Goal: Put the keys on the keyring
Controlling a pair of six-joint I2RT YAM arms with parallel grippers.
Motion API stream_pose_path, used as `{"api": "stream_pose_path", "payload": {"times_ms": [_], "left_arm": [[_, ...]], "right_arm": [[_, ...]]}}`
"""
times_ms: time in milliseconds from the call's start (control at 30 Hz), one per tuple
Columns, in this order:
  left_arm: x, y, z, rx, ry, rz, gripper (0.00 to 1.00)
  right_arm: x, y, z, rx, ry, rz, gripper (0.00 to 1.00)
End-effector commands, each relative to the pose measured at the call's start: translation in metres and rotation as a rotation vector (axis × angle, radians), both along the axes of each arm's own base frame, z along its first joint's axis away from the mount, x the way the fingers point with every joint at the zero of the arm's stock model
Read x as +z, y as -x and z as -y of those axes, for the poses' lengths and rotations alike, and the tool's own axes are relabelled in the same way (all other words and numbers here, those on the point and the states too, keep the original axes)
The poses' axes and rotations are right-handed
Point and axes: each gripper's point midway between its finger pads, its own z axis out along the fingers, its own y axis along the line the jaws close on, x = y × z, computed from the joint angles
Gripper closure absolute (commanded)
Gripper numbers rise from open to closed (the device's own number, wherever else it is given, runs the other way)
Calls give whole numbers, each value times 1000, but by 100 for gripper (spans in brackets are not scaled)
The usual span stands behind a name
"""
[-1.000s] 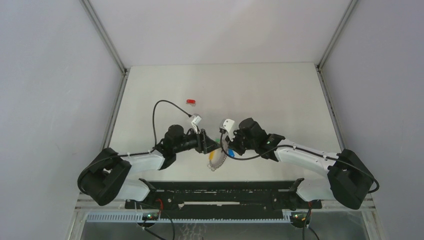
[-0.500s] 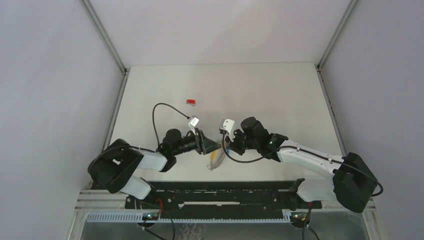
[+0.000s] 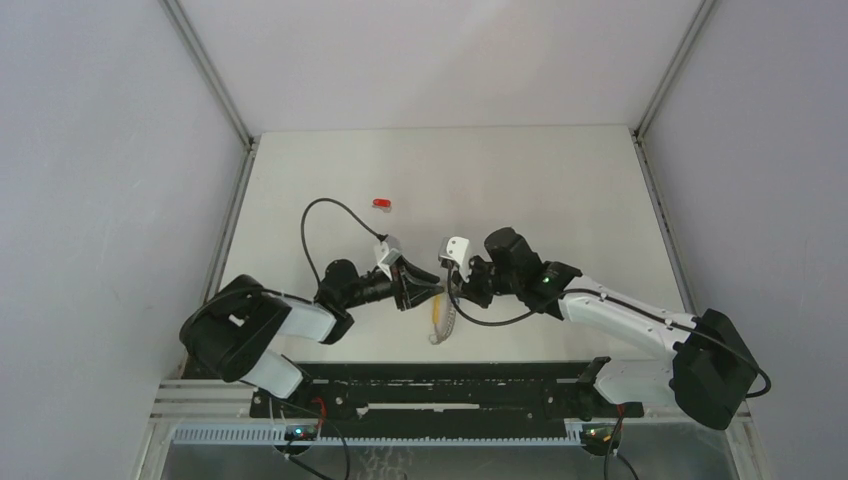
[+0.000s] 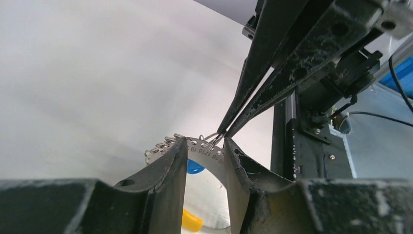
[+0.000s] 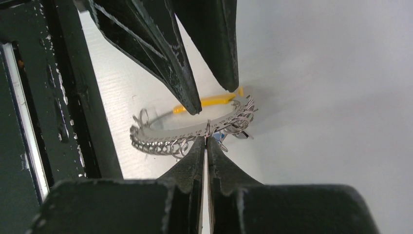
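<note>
Currently: your right gripper (image 5: 206,141) clamps a keyring (image 5: 219,117) loop; left gripper (image 4: 204,146) straddles its plate edge, fingers apart, grip unclear. Alongside: yellow key (image 5: 209,101), blue key (image 4: 195,167); red key (image 3: 381,202) well beyond, on open table (image 3: 540,190).

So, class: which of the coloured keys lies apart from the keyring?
The red key, alone on the table; the yellow key and blue key sit at the keyring.
</note>
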Motion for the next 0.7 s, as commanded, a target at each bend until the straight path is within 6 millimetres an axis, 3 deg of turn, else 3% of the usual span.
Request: {"api": "stream_pose_path", "payload": {"times_ms": [0, 200, 500, 667], "left_arm": [[24, 1, 7, -59, 49, 243, 62], [25, 5, 8, -90, 14, 329, 67], [6, 6, 13, -124, -114, 369, 74], [7, 7, 16, -127, -123, 383, 78]], "right_arm": [[41, -9, -13, 50, -80, 88, 100], [44, -9, -13, 62, -85, 101, 100], [46, -3, -15, 90, -95, 99, 100], [43, -2, -17, 93, -86, 97, 100]]}}
